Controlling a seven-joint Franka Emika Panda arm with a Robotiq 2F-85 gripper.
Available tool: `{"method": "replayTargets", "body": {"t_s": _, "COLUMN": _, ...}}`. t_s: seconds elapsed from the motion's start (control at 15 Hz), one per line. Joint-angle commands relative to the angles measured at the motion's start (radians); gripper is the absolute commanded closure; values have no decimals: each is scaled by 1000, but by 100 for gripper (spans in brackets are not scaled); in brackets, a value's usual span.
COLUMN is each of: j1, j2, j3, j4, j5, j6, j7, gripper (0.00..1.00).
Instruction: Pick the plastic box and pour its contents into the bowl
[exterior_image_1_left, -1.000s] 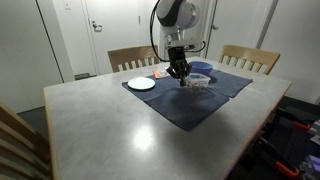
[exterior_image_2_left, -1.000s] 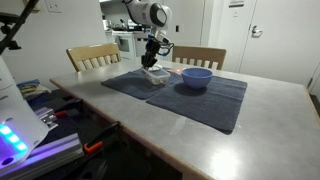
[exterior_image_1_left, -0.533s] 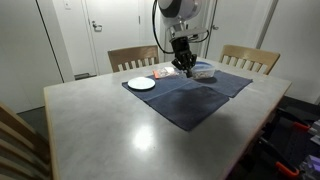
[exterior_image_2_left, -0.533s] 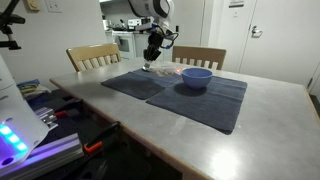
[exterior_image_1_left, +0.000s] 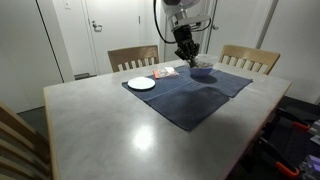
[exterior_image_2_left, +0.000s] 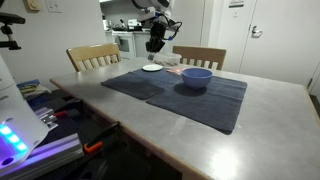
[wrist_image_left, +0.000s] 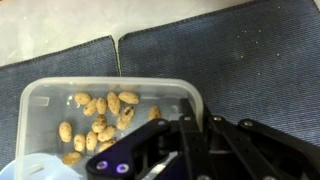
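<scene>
One plastic box (wrist_image_left: 35, 105), pale nuts (wrist_image_left: 100, 108) scattered inside, fills the wrist view's lower left, its right wall clenched in the gripper (wrist_image_left: 195, 128). The blue bowl (exterior_image_2_left: 195, 76) sits centre-frame on the dark mat (exterior_image_2_left: 130, 86).

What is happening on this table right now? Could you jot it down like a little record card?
gripper: shut on the plastic box, held in the air above the table
plastic box: clear, pale nut-like pieces inside
bowl: blue, standing on the dark cloth
plate: white, at a corner of the cloth
packet: orange, near the plate
pouring: not yet done
</scene>
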Motion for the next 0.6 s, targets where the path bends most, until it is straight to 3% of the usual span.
{"method": "replayTargets", "body": {"t_s": 0.0, "j1": -10, "j2": -9, "j3": 7, "j4": 4, "j5": -4, "j6": -3, "j7": -21, "gripper": 98}}
{"method": "replayTargets", "body": {"t_s": 0.07, "j1": -12, "j2": -14, "j3": 8, "j4": 5, "j5": -4, "j6": -3, "j7": -26, "gripper": 92}}
{"method": "replayTargets", "body": {"t_s": 0.53, "j1": -11, "j2": -6, "j3": 9, "j4": 4, "j5": -3, "j6": -2, "j7": -23, "gripper": 92}}
